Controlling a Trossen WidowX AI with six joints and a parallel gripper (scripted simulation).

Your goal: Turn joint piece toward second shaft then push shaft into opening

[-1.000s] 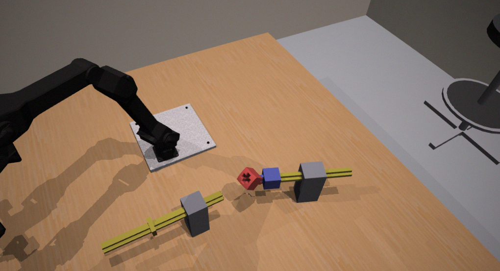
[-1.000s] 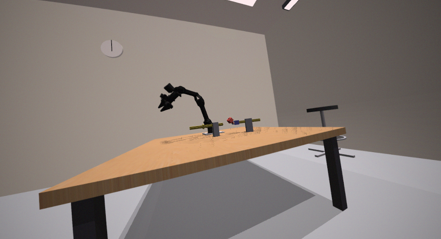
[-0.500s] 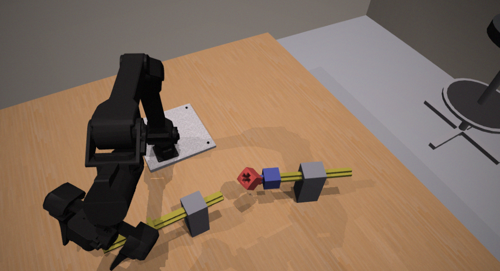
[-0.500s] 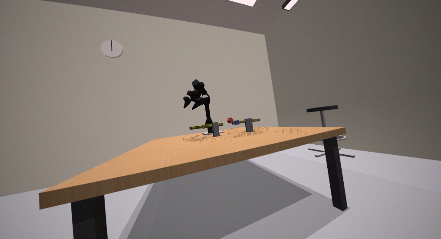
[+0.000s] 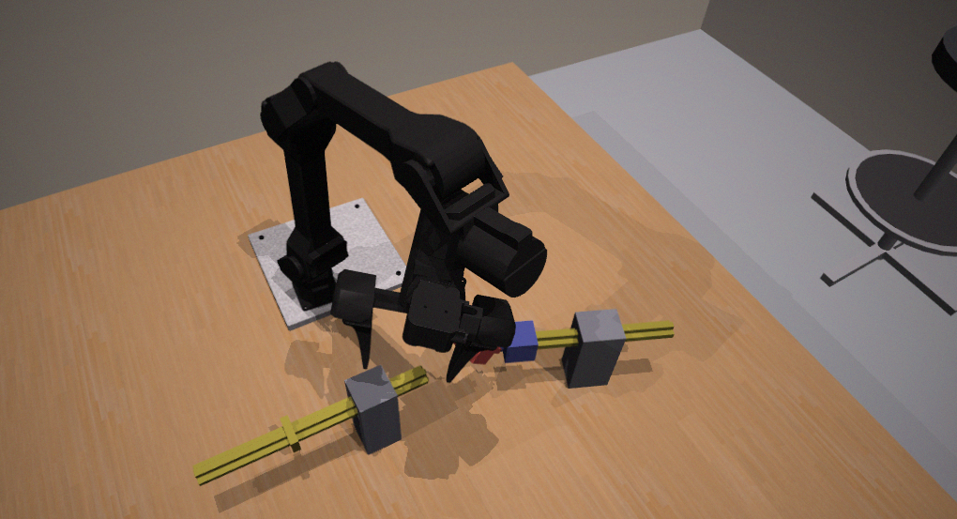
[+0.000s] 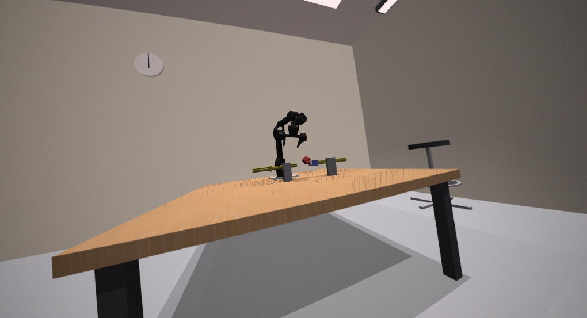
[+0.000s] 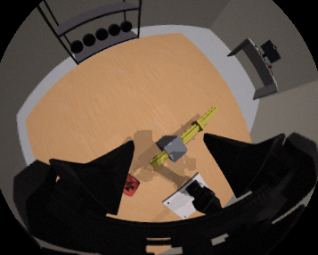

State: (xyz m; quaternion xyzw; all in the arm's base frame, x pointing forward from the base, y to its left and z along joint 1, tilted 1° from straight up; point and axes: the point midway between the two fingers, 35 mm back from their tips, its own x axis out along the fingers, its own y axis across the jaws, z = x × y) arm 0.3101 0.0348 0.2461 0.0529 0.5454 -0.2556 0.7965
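Since the red joint piece (image 5: 481, 356) (image 6: 306, 160) (image 7: 132, 185) hangs beside the blue piece (image 5: 520, 342) (image 6: 315, 163), probably light and loose on its hinges, I'd bring my wide-open, empty hand (image 5: 406, 375) (image 6: 290, 144) (image 7: 169, 141) across its flat sides.

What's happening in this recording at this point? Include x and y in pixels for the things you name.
A black arm holds its open jaws (image 5: 406, 373) (image 6: 291, 145) above the two shafts, with nothing between them. The red joint piece (image 5: 482, 355) (image 6: 306, 160) (image 7: 132, 185) sits on the blue piece (image 5: 520, 342) (image 6: 315, 163) of the fixed shaft (image 5: 556, 339) (image 6: 341, 160). The sliding shaft (image 5: 254, 449) (image 6: 262, 169) (image 7: 207, 118) stops short of it, so nothing is joined yet.
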